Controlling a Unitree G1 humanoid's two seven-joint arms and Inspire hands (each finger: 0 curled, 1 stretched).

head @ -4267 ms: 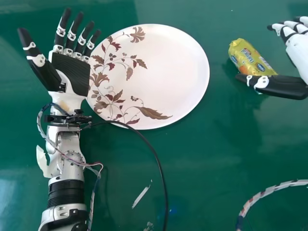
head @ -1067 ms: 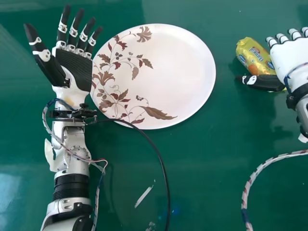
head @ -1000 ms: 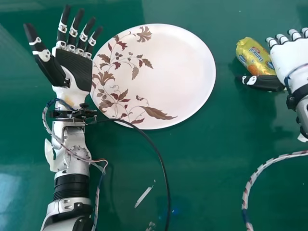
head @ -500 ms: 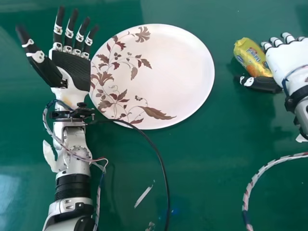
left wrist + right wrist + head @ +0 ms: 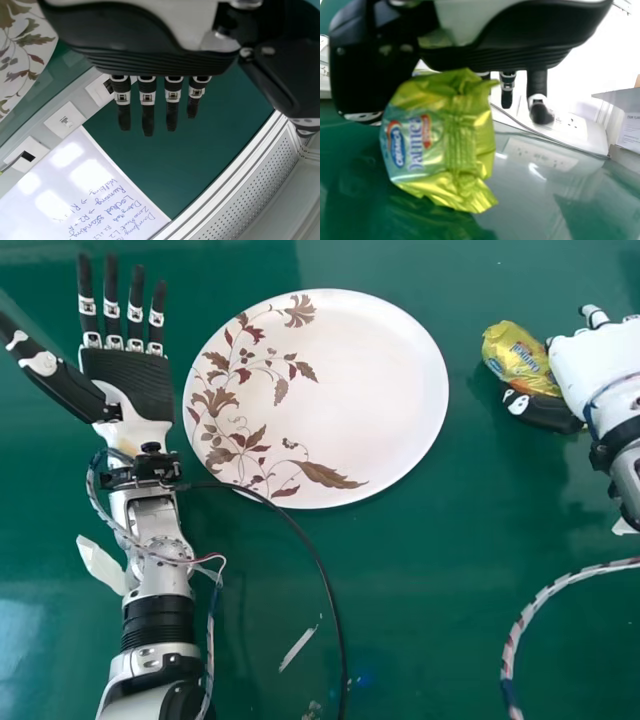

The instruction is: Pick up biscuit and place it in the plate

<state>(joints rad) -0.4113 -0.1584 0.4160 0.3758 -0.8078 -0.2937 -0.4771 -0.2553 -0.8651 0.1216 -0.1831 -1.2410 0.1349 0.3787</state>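
1. Your biscuit (image 5: 518, 352), in its yellow wrapper, is near the right edge of the green surface (image 5: 430, 590), off the plate's right rim and well apart from it. Whether it touches the surface, you cannot tell.
2. Your right hand (image 5: 600, 360) grasps it: the thumb lies along the biscuit's near side, while fingers bend in behind the wrapper.
3. Your plate (image 5: 350, 370) lies flat toward the surface's far edge, its leafy print along the left rim.
4. Your left hand (image 5: 128, 382) is released and idle just beside that left rim, palm up, fingers straight toward the far edge, thumb spread outward.
5. Nearer you, a black cable (image 5: 318, 555) curves from the left wrist toward the near edge, beside a white scrap (image 5: 297, 648). A braided cable (image 5: 535, 602) arcs at the near right corner.
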